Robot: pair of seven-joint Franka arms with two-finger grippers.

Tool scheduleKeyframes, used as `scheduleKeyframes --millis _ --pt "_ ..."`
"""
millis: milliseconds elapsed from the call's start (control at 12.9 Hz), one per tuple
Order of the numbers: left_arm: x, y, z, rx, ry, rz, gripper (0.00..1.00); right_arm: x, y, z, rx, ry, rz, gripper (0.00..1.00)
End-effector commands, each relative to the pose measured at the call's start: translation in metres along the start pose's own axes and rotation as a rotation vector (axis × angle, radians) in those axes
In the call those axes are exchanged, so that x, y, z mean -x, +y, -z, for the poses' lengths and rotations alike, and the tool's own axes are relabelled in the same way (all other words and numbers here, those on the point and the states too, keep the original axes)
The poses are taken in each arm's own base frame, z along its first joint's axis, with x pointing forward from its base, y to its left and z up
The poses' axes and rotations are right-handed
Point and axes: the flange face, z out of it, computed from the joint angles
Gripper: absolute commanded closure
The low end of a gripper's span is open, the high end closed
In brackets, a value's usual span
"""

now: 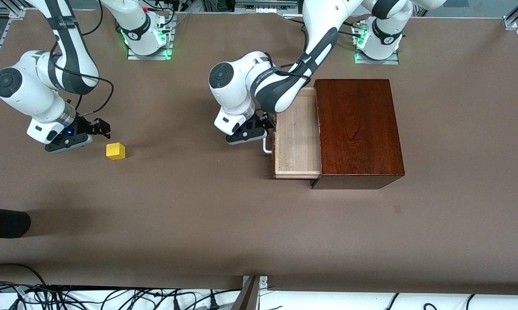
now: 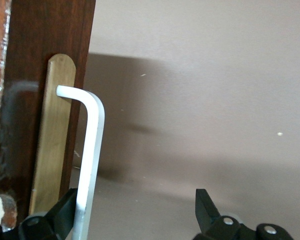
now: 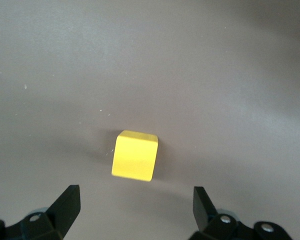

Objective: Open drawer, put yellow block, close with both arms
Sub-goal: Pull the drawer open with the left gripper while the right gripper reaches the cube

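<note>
- A brown desk (image 1: 242,224) carries the whole scene, with a dark rounded object (image 1: 5,221) poking in at its side edge toward the right arm's end.
- The wooden box (image 1: 358,129), glossy and dark reddish-brown, sits toward the left arm's end of the desk.
- The drawer (image 1: 297,137) stands pulled out of the box toward the middle of the desk, its pale wood tray showing bare boards.
- The handle (image 2: 90,160), a white U-shaped bar, sticks out from the drawer's dark front on a light wooden strip.
- The yellow block (image 1: 115,151) rests on the desk toward the right arm's end, well apart from the box and drawer.
- The right end effector (image 1: 96,131) hangs low over the desk just beside the block, on the side toward the robot bases; its fingers (image 3: 67,202) stand wide apart with nothing between them, and the right wrist view shows the block lying just ahead of the gap.
- The left end effector (image 1: 259,134) sits at the drawer front, fingers spread, with one fingertip (image 2: 65,210) close against the handle bar and the other well clear of it, gripping nothing.
- Both arms reach down from bases (image 1: 147,34) along the desk edge farthest from the front camera, where green lights glow.
</note>
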Motion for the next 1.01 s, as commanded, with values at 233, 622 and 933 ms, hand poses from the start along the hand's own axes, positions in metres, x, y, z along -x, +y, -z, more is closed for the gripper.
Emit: scheduleKeyframes --millis 233,622,933 --pt "0.001 0.002 0.036 0.03 -0.01 -0.041 0.0 -0.001 0.007 -0.035 -0.03 0.049 -0.001 0.0" --pt "0.015 -0.029 0.101 -0.021 -0.078 -0.084 0.0 -0.008 0.006 -0.056 -0.021 0.069 -0.029 0.0" --pt "-0.046 -0.112 0.159 0.022 -0.191 -0.037 0.0 -0.009 0.002 -0.079 -0.001 0.069 -0.023 0.0"
